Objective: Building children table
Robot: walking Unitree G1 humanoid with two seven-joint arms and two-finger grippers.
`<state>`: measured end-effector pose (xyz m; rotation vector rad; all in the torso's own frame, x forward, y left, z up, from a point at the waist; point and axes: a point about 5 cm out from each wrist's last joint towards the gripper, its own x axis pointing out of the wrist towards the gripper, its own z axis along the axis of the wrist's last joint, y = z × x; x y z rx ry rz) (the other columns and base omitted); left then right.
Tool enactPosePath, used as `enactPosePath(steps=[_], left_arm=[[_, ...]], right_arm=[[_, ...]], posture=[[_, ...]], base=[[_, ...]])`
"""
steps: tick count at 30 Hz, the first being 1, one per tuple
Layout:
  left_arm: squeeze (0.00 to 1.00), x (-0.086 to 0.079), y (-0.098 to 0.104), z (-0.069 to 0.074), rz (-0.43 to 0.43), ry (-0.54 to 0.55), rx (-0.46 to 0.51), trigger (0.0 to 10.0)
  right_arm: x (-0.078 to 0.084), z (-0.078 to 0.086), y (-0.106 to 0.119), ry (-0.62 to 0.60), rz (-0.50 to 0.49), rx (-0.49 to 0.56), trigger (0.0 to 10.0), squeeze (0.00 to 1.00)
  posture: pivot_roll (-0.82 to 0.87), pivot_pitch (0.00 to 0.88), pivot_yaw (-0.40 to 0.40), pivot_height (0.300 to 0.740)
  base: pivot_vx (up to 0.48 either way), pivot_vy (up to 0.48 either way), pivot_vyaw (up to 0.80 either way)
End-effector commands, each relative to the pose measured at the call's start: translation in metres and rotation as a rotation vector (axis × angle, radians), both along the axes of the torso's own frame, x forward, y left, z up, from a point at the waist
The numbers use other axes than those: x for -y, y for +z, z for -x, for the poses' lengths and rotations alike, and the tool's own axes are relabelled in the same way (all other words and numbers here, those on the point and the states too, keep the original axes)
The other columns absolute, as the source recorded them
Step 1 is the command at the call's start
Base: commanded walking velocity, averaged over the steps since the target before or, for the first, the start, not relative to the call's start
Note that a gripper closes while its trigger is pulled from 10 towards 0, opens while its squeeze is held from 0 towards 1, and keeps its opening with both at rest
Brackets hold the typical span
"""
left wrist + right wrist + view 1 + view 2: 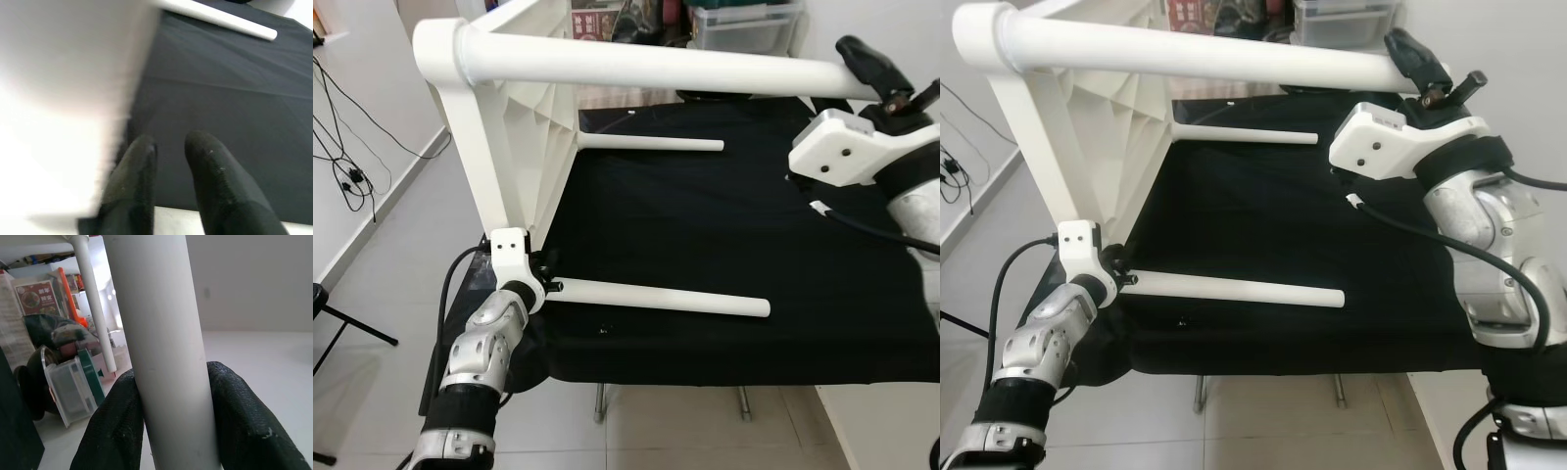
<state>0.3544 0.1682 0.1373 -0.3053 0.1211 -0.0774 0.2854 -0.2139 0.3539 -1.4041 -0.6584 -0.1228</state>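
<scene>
— Farther from my head camera is the left arm, with the left gripper at the near edge of the black cloth. What do you read at its tip?

— From the head views it sits right at the base of the near leg, where that leg meets the tabletop, which stands on its side. I can't tell from there how the fingers stand. The left wrist view adds that: two black fingers a narrow gap apart, nothing between them, a blurred white surface just beside one of them and cloth ahead.

— And the right gripper?

— I have it clamped on the upper leg, near its free end. The right wrist view shows the white tube pinched between both fingers, touching each. That view also shows clear storage boxes and a dark bag behind, plus another leg rising beyond the fingers.

— Count for me.

— I see three legs in the head views: the gripped one on top, a far leg lying over the cloth below and beyond that gripper, and the near one. One tabletop, one cloth, two grippers.
</scene>
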Motion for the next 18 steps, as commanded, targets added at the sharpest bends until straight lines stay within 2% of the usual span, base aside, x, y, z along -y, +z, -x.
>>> enactPosePath(steps=[1, 2, 4, 5, 7, 8, 9, 11, 12, 14, 15, 18], left_arm=[[0.00, -0.024, -0.002, -0.003, 0.026, 0.109, -0.027, 0.0], [0.00, -0.024, -0.002, -0.003, 0.026, 0.109, -0.027, 0.0], [0.00, -0.048, 0.003, -0.005, 0.034, 0.237, -0.006, 0.0], [0.00, -0.048, 0.003, -0.005, 0.034, 0.237, -0.006, 0.0], [0.00, -0.073, 0.013, -0.004, 0.029, 0.351, 0.037, 0.0], [0.00, -0.073, 0.013, -0.004, 0.029, 0.351, 0.037, 0.0], [0.00, -0.096, 0.026, -0.003, 0.010, 0.432, 0.096, 0.0], [0.00, -0.111, 0.038, -0.002, -0.007, 0.482, 0.144, 0.0], [0.00, -0.111, 0.038, -0.002, -0.007, 0.482, 0.144, 0.0], [0.00, -0.127, 0.053, 0.001, -0.034, 0.537, 0.196, 0.0], [0.00, -0.127, 0.053, 0.001, -0.034, 0.537, 0.196, 0.0], [0.00, -0.153, 0.085, 0.006, -0.111, 0.608, 0.298, 0.0]], right_arm=[[-0.006, 0.002, 0.000, 0.040, -0.023, -0.008, 0.0, 0.00], [-0.006, 0.002, 0.000, 0.040, -0.023, -0.008, 0.0, 0.00], [-0.004, 0.003, 0.000, 0.034, -0.028, -0.011, 0.0, 0.00], [-0.004, 0.003, 0.000, 0.034, -0.028, -0.011, 0.0, 0.00], [-0.002, 0.003, 0.000, 0.027, -0.037, -0.017, 0.0, 0.00], [-0.002, 0.003, 0.000, 0.027, -0.037, -0.017, 0.0, 0.00], [0.000, 0.002, 0.000, 0.021, -0.049, -0.026, 0.0, 0.00], [0.002, 0.001, -0.002, 0.016, -0.065, -0.035, 0.0, 0.00], [0.002, 0.001, -0.002, 0.016, -0.065, -0.035, 0.0, 0.00], [0.004, 0.000, -0.004, 0.008, -0.083, -0.048, 0.0, 0.00], [0.004, 0.000, -0.004, 0.008, -0.083, -0.048, 0.0, 0.00], [0.007, -0.005, -0.014, -0.008, -0.133, -0.093, 0.0, 0.00]], posture=[[-0.19, 0.070, 0.004, 0.740], [-0.19, 0.070, 0.004, 0.740], [-0.19, 0.072, 0.003, 0.740], [-0.19, 0.072, 0.003, 0.740], [-0.20, 0.071, 0.001, 0.740], [-0.20, 0.071, 0.001, 0.740], [-0.20, 0.072, 0.000, 0.740], [-0.19, 0.074, -0.001, 0.740], [-0.19, 0.074, -0.001, 0.740], [-0.19, 0.074, -0.002, 0.740], [-0.19, 0.074, -0.002, 0.740], [-0.18, 0.078, -0.004, 0.740]], base=[[0.000, 0.000, 0.00], [0.000, 0.000, 0.00], [0.000, 0.000, 0.00], [0.000, 0.000, 0.00], [0.000, 0.000, 0.00], [0.000, 0.000, 0.00], [0.000, 0.000, 0.00], [0.000, 0.000, 0.00], [0.000, 0.000, 0.00], [0.000, 0.000, 0.00], [0.000, 0.000, 0.00], [0.000, 0.000, 0.00]])
